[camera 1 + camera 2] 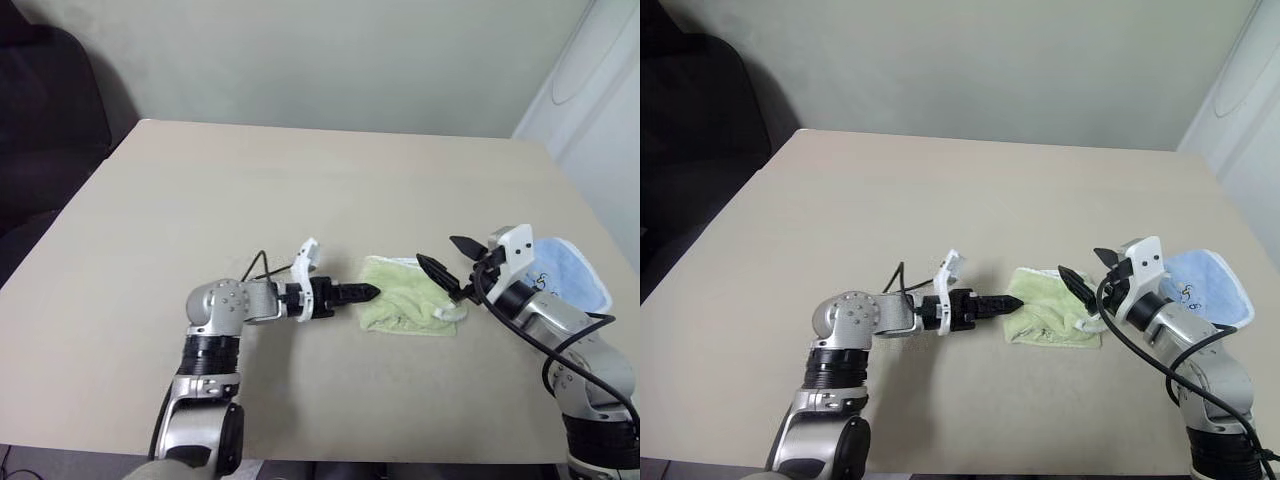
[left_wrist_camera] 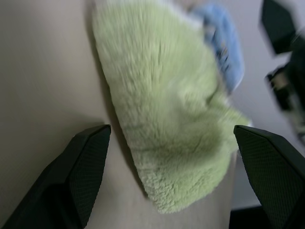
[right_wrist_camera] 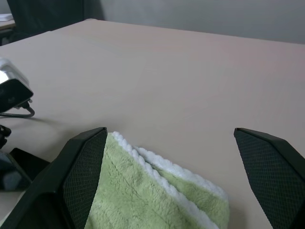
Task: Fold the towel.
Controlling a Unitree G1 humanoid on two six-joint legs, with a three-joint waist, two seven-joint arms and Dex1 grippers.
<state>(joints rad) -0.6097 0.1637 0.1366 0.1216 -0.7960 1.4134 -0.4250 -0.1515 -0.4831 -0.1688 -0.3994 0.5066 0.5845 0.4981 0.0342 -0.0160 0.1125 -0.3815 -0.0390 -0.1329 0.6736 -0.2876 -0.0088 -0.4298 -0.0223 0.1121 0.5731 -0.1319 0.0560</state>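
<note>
While the towel (image 1: pixel 408 297) is lying bunched into a small thick bundle on the counter (image 1: pixel 300 190), both hands are standing spread wide and gripping nothing. Left hand (image 1: pixel 362 293) is pointing at the towel's left edge, just beside it; right hand (image 1: pixel 447 262) is hovering over its right end. A blue cloth (image 1: pixel 572 272) is sitting to the towel's right. Folding is looking largely done, though lumpy; tidying may be remaining.

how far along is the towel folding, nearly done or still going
Nearly done, it seems. The towel already lies on the table as a small, doubled-over bundle. Nothing is in hand: the left gripper and right gripper flank it with open jaws, gripping nothing. At most, its rumpled right edge needs tidying. The blue cloth lies apart.
</note>
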